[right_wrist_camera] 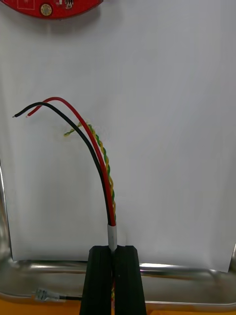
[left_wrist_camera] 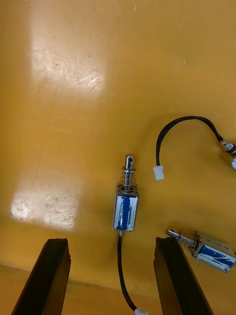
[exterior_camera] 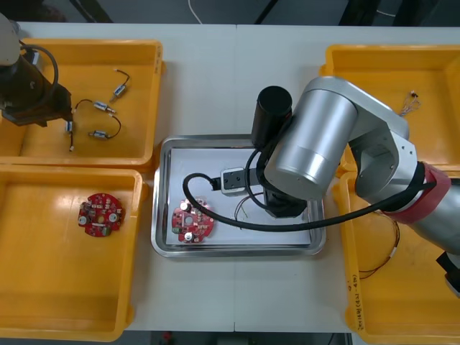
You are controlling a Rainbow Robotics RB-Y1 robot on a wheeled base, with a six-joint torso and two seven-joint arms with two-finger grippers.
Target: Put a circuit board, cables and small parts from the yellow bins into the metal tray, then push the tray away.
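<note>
My right gripper [right_wrist_camera: 113,249] is shut on a cable [right_wrist_camera: 98,152] of red, black and twisted yellow-green wires. The cable lies forward from the fingers over the white inside of the metal tray [exterior_camera: 164,215]. Its loose ends [exterior_camera: 241,208] point toward a round red circuit board [exterior_camera: 191,221] lying in the tray; in the right wrist view the board [right_wrist_camera: 54,6] lies beyond the wire ends. My left gripper [left_wrist_camera: 110,241] hangs open over the far left yellow bin [exterior_camera: 144,54], and a small metal part [left_wrist_camera: 126,205] on a black lead lies between its fingers.
Two more small metal parts [left_wrist_camera: 212,248] [left_wrist_camera: 227,146] lie near the left fingers. Another circuit board [exterior_camera: 100,214] sits in the near left bin [exterior_camera: 136,287]. Thin cables [exterior_camera: 388,251] lie in the near right bin, and one [exterior_camera: 411,103] in the far right bin.
</note>
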